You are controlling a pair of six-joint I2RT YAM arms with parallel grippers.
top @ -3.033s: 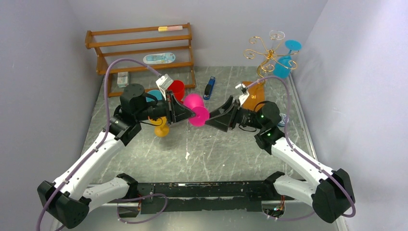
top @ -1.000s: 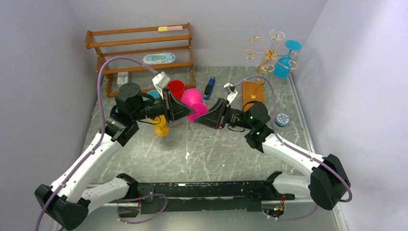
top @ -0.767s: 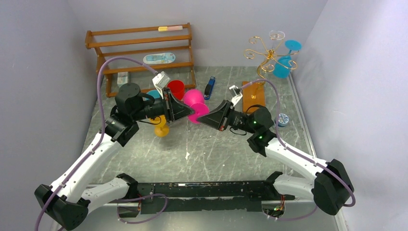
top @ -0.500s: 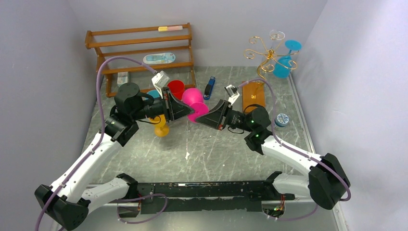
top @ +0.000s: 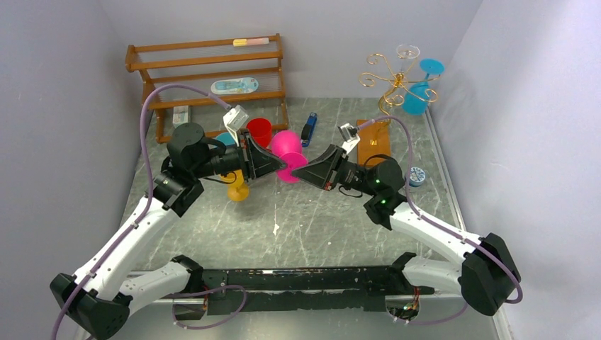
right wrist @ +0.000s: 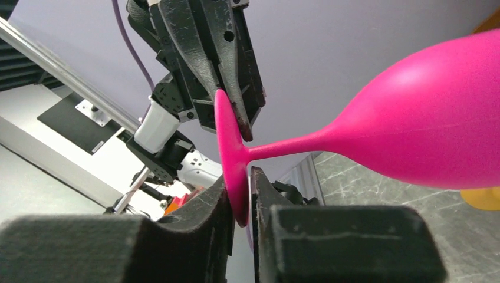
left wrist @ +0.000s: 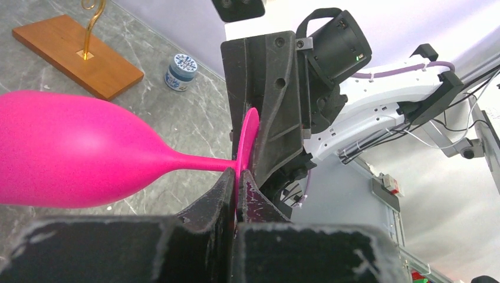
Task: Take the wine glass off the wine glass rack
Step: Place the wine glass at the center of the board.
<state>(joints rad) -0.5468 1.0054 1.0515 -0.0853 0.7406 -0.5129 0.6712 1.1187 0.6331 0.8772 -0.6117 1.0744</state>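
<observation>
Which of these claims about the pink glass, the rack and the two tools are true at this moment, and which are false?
1. The pink wine glass is held sideways by its foot. True.
2. Only the left tool grips it. False: the right tool is also shut on the rim of the foot.
3. The wine glass rack carries no glasses. False: a blue glass hangs on it.
4. A small round tin sits near the rack's wooden base. True.
</observation>
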